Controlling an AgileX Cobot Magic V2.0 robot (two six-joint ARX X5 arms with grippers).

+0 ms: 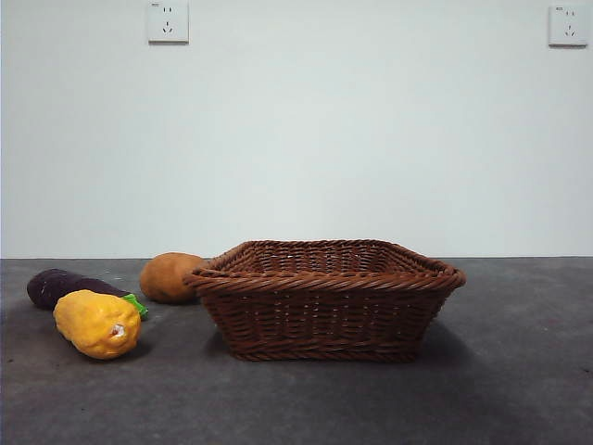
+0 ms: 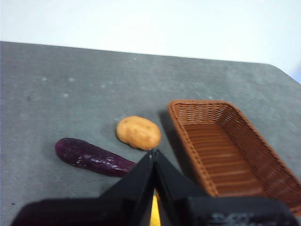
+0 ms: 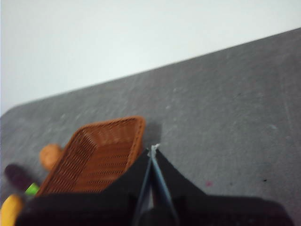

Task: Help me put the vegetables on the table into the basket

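Nothing moved yet: eggplant (image 1: 67, 286), yellow vegetable, potato (image 1: 170, 276) lie clustered on table (image 1: 519, 371) beside empty basket (image 1: 324, 280), toward far edge. Left gripper (image 2: 154, 153) and right gripper (image 3: 154, 149) aloft, jaws together, nothing held; left nearer vegetables, likely first to pick.

We see our left gripper (image 2: 154, 153) with jaws closed, above the table (image 2: 70, 94); beyond it the potato (image 2: 138, 132), the eggplant (image 2: 91, 157) left, the basket (image 2: 225, 146) right.
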